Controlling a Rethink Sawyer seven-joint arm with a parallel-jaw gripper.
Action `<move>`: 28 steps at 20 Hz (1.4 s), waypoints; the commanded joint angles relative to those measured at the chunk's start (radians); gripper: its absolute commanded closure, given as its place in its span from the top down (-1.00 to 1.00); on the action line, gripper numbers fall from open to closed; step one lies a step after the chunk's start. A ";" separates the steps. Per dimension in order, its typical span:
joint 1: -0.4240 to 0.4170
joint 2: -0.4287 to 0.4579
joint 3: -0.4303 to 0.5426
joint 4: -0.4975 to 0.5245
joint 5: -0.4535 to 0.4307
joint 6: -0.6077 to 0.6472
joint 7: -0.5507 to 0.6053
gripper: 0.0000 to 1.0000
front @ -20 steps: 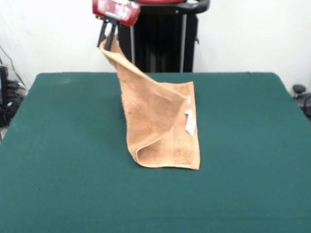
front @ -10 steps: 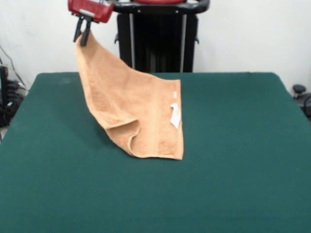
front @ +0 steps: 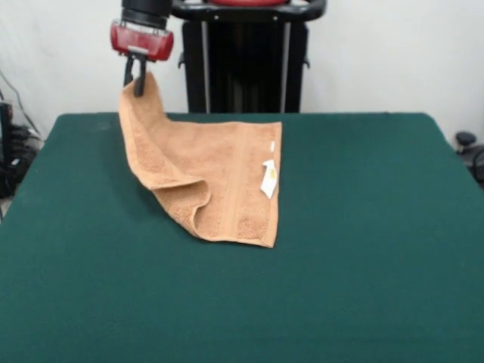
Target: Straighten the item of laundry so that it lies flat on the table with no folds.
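Gripper (front: 138, 82) is up over the far left of the desk (front: 378, 227), its dark fingers (front: 141, 79) clenched on one corner of the towel (front: 219, 178). That corner is lifted clear of the felt. The rest of the cloth slopes down and to the right, lying on the desk left of centre.

Step in hand, as I judge it: drawing the held corner outward to open the cloth. To do it well:
- Carry the corner away from the lying part, outward and low, so the cloth unrolls rather than drags.
- Keep light tension. Too much pull would likely slide the whole towel across the felt with the fold left in.
- Lower the corner to the desk before letting go. A drop from height would probably let it flop back on itself.
- Watch the curled lobe at the near left, which must open last.

Towel, as seen: orange-tan terry, roughly square. The right portion lies flat with a straight right edge. A woven border band runs across it, parallel to that edge. White care tag (front: 268, 178) sits at the right edge, near the middle. The left side is not flat, since it rises toward the held corner. Below that, the near-left part curls under into a rounded fold. Task not yet complete.
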 commanded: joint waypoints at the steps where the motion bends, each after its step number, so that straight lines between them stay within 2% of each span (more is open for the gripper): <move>1: 0.008 0.097 0.155 -0.070 -0.042 -0.067 0.206 1.00; 3: 0.024 0.086 0.147 -0.050 -0.012 -0.068 0.214 1.00; 5: 0.037 0.019 0.166 0.005 0.017 -0.043 0.234 1.00; 8: 0.134 -0.123 0.129 0.097 0.126 -0.043 0.245 1.00; 10: 0.198 -0.208 0.093 0.134 0.193 0.000 0.238 1.00; 17: 0.275 -0.369 0.108 0.164 0.286 0.185 0.233 1.00; 21: 0.356 -0.467 0.062 0.154 0.351 0.339 0.176 1.00; 24: 0.386 -0.501 0.043 0.127 0.364 0.436 0.142 1.00; 28: 0.383 -0.483 0.045 0.093 0.346 0.464 0.136 1.00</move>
